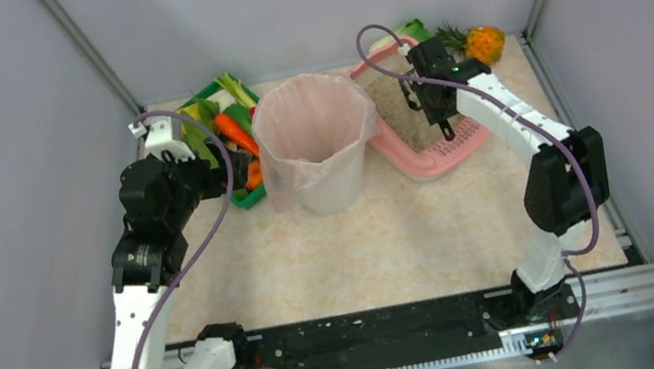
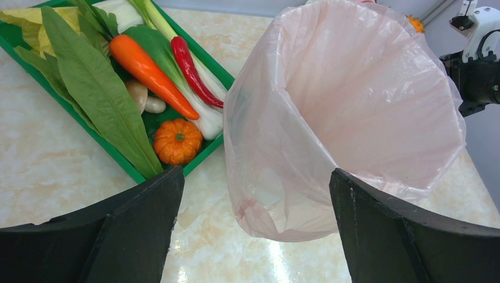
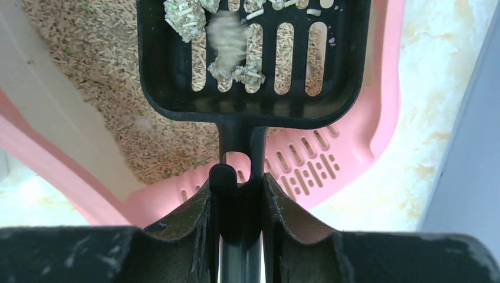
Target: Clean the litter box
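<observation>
Two arms reach from the near edge over your marbled beige surface. Your right arm rises at the elbow and bends forward, so its wrist hangs above the litter box. Its right pincer is clamped on the thin handle of a black plastic scoop. The scoop's flat, slotted blade carries grey-green clumps and stray pellets.

The litter box is a glossy pink tray with rounded corners. It sits at the far right of the surface, just beside the bin, and its slotted lip faces the pincer. Coarse beige litter fills it.

Your left arm folds at the elbow beside the green tray of vegetables. Its left pincer stands wide apart and faces the bin, whose thin, crinkled, translucent pink liner gapes open.
</observation>
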